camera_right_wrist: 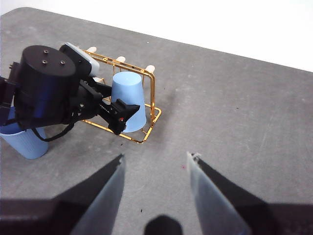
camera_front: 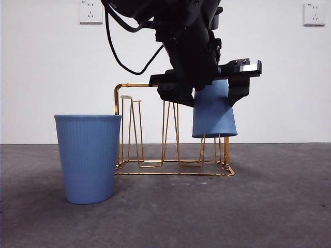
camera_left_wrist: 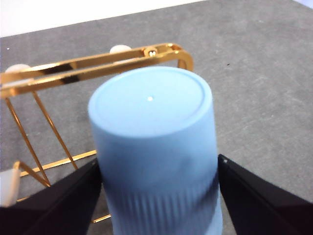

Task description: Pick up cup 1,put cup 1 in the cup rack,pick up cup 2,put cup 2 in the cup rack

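Left gripper (camera_front: 207,88) grasping inverted cup 1 (camera_front: 214,116) on the cup rack (camera_front: 170,150).
Prongs inside cup 1 hidden; right gripper (camera_right_wrist: 155,191) jaws released; cup 2 (camera_front: 88,157) beside rack.

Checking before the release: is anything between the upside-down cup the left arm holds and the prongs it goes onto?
Nothing visible blocks it. The left gripper holds the inverted blue cup at one end of the cup rack, its rim already low around the end prongs. The other blue cup stands upright on the table beside the rack's opposite end.
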You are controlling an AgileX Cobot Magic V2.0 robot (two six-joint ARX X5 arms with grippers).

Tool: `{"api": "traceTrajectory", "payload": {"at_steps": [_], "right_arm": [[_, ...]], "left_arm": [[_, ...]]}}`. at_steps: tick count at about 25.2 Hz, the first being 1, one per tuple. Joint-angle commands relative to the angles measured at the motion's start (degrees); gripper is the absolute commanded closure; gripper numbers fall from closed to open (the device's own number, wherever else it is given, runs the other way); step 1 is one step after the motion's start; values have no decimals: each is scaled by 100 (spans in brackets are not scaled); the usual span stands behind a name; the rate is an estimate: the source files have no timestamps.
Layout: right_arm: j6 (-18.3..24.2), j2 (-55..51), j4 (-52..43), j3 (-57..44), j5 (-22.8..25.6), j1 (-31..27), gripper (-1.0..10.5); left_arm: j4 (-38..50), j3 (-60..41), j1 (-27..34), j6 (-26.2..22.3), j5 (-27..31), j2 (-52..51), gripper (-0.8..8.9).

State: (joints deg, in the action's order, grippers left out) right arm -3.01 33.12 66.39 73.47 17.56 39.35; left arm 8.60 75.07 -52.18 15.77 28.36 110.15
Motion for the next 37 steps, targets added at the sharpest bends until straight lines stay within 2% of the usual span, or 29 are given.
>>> {"api": "traceTrajectory", "payload": {"at_steps": [1, 11, 18, 20, 22, 24, 29, 33, 37], "right_arm": [[26, -13, -35, -46, 2, 7, 729], [44, -15, -35, -46, 2, 7, 729], [44, -13, -35, -46, 2, 7, 729], [44, -13, -35, -46, 2, 7, 729], [46, -13, -35, -46, 2, 7, 729], [46, -13, -35, -46, 2, 7, 729], [50, -13, -39, -46, 2, 7, 729], [70, -13, -42, -46, 2, 7, 729], [92, -13, -42, -46, 2, 7, 729]], "left_arm": [[-9, 7, 9, 122, 17, 157, 820], [-164, 7, 9, 369, 0, 291, 820], [-184, 7, 94, 372, -503, 291, 801], [-192, 7, 94, 372, -498, 291, 707], [-225, 7, 94, 372, -501, 291, 563], [-308, 7, 94, 372, -520, 291, 483], [-581, 7, 94, 374, -643, 291, 458], [-778, 7, 94, 452, -802, 291, 366], [-837, 7, 94, 522, -833, 291, 365]]}}
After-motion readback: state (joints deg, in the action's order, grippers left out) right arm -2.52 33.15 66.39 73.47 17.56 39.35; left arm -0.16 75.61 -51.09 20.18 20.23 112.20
